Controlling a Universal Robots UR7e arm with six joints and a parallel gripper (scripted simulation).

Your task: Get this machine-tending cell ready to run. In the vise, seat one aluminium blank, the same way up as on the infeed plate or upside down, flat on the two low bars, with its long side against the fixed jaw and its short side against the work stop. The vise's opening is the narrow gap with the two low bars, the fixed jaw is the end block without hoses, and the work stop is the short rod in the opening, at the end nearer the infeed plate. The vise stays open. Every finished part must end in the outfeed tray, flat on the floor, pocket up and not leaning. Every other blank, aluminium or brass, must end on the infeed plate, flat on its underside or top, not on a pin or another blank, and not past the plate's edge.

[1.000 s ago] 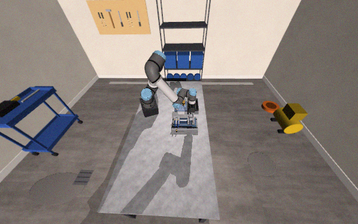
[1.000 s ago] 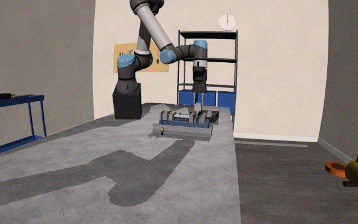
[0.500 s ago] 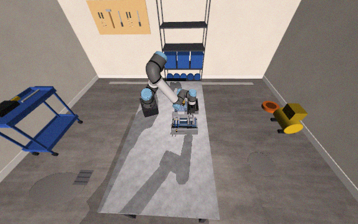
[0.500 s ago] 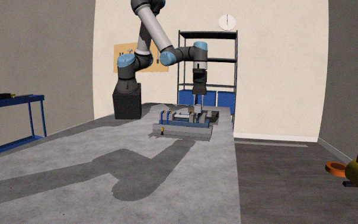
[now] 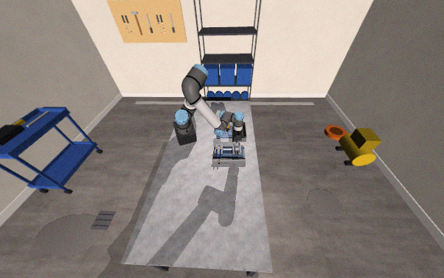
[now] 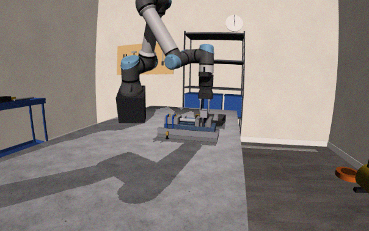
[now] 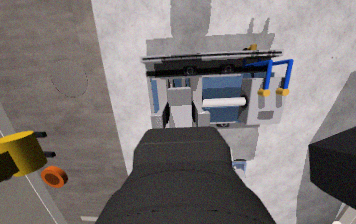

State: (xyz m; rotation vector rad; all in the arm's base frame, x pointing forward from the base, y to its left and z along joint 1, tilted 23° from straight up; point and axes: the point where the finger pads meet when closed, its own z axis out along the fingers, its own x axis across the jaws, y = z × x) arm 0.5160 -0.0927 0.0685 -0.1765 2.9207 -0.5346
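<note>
Far to the gripper's left in the exterior view, a blue cart (image 6: 22,101) stands on the floor by the grey wall. Nearer, still to its left, the arm's black pedestal (image 6: 131,105) sits at the table's far end, with the arm rising from it and bending over toward the fixture. Low and to the left of the fingers, two blue hoses (image 6: 170,120) with yellow fittings curve up from one end block of the vise (image 6: 187,123), which rests on a grey base plate (image 6: 186,134); a small yellow-topped post (image 6: 167,134) stands at the front edge of that plate.

The gripper (image 6: 204,110) points straight down over the end of the vise away from the hoses. Its fingers are clenched on a grey rectangular piece, apparently an aluminium blank (image 6: 204,114), which hangs between them just above the fixture. From the wrist camera the same blank (image 7: 180,96) appears as a pale block just beyond the gripper body, beside a white cylindrical rod (image 7: 224,102) that runs across the blue vise bed toward the hose end. Whether the blank touches the vise cannot be told.

Just right of and behind the gripper lies a dark tray (image 6: 220,120). Behind it stands a black shelf rack (image 6: 243,76) with blue bins. Far right, on the floor, an orange ring (image 6: 346,174) lies beside a yellow machine (image 6: 363,176).
</note>
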